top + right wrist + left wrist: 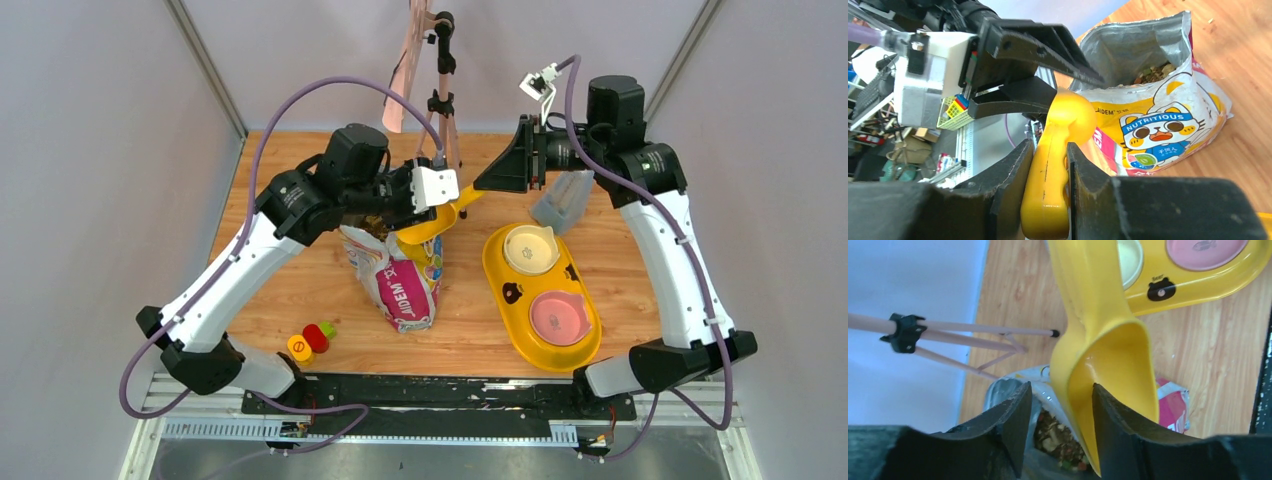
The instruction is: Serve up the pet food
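All the pet food (1058, 440) in sight lies inside the open bag (1158, 125), a brown mixed heap below the foil rim. The left wrist view looks down onto it. The right wrist view catches only a strip past the bag's mouth, and from the top camera the left arm mostly hides it.

The scoop (1108, 365) hangs over the bag's mouth, its hollow bare yellow in the left wrist view. Only the right wrist view shows the right gripper (1048, 150) pinched tight on the scoop's handle. The left gripper (1058, 390) has its jaws parted, with the scoop's edge in the gap and not clamped.

From the top, the bag stands mid-table (300, 290). The feeder tray (505, 315) lies to its right with bare wood between them. A tripod (440, 100) stands at the far edge, and small coloured caps (312, 338) sit near the front left.
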Controlling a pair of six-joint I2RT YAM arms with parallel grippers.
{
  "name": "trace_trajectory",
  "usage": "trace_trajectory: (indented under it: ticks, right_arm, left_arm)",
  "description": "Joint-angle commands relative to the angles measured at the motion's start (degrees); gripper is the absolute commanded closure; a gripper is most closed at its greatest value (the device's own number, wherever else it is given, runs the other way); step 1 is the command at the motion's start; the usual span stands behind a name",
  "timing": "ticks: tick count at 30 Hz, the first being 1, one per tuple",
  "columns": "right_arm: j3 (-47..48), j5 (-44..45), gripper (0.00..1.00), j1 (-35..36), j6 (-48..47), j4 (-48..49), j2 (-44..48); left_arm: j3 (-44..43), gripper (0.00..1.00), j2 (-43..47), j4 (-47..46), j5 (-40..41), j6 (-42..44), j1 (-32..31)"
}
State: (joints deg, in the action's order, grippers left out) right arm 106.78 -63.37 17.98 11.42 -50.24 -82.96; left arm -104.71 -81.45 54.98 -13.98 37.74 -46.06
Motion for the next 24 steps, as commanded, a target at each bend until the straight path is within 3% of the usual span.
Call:
trace_trajectory:
  ticks: [1, 6, 8, 10, 12, 16, 19, 24]
  right_arm:
    - [-1.34, -6.58, 1.0, 0.13, -0.8, 3.15, 2.93]
    - [-2.83, -5.02, 1.0, 0.14, 0.27, 3.77, 3.41]
    - [-3.13, -3.44, 1.0, 0.13, 0.48, 4.0, 3.51]
    - [-3.55, -0.32, 0.95, 0.18, 0.36, 4.05, 3.7]
    - [-4.28, 2.51, 0.67, 0.2, 0.12, 4.0, 3.89]
    - [-5.31, 3.08, 0.42, 0.13, 3.29, 5.43, 3.69]
    - [-5.95, 3.86, 0.36, 0.17, 6.39, 6.96, 3.32]
    - [-6.06, 3.95, 0.35, 0.07, 8.91, 7.78, 2.54]
  left_arm:
    - [4.48, 0.51, 2.74, -5.88, -3.56, -5.73, -0.17]
    - [4.95, 0.89, 3.23, -7.98, -5.89, -5.71, -0.16]
    - [5.03, 0.98, 3.49, -8.85, -6.03, -6.26, -0.17]
    - [4.95, 1.0, 3.5, -9.14, -6.02, -7.06, -0.17]
    - [4.57, 1.0, 3.23, -8.8, -6.14, -8.01, -0.18]
    - [4.1, 1.0, 2.55, -9.03, -5.33, -11.06, -0.17]
    - [3.91, 1.0, 1.69, -10.38, -3.35, -15.41, -0.17]
    - [3.87, 1.0, 0.69, -11.53, 0.74, -19.54, -0.17]
